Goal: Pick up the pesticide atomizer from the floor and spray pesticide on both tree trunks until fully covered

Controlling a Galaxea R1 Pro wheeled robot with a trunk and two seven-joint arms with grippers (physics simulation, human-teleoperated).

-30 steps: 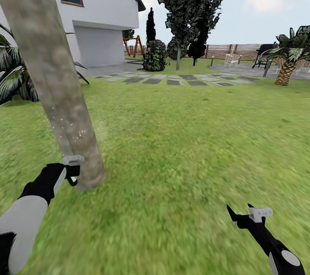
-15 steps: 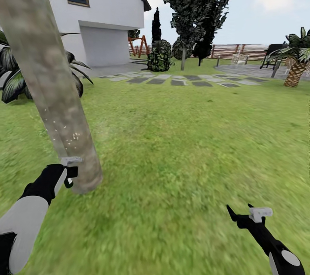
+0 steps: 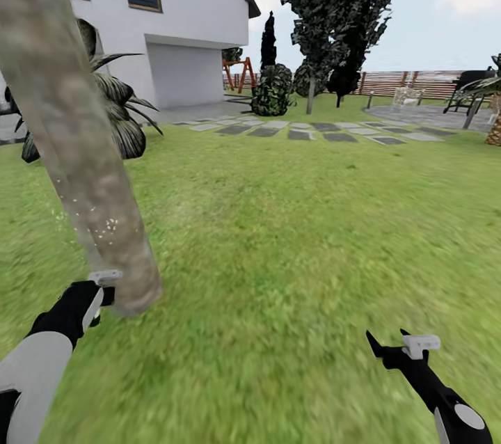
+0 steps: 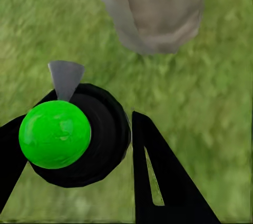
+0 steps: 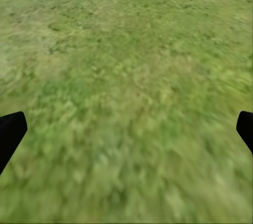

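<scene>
The left gripper [image 3: 104, 287] is closed around the pesticide atomizer [image 4: 74, 137], whose dark round body and bright green spot sit between the two black fingers [image 4: 158, 176] in the left wrist view. From the head view the atomizer is only a small whitish and dark shape at the gripper's tip, just beside the base of the tree trunk [image 3: 76, 152], low on its near side, where the trunk meets the lawn [image 3: 292, 221]. Whether the atomizer touches the bark cannot be told. The trunk leans up and away toward the upper left, thick and grey-brown mottled. A scatter of tiny white specks, the pesticide [image 3: 104, 225], lies on the trunk's lower part, a little above the gripper. In the left wrist view the trunk's foot [image 4: 153, 13] stands on the grass just beyond the atomizer.

The right gripper [image 3: 393, 346] hangs over bare grass, well apart from the trunk, its fingers spread wide apart in the right wrist view.
</scene>
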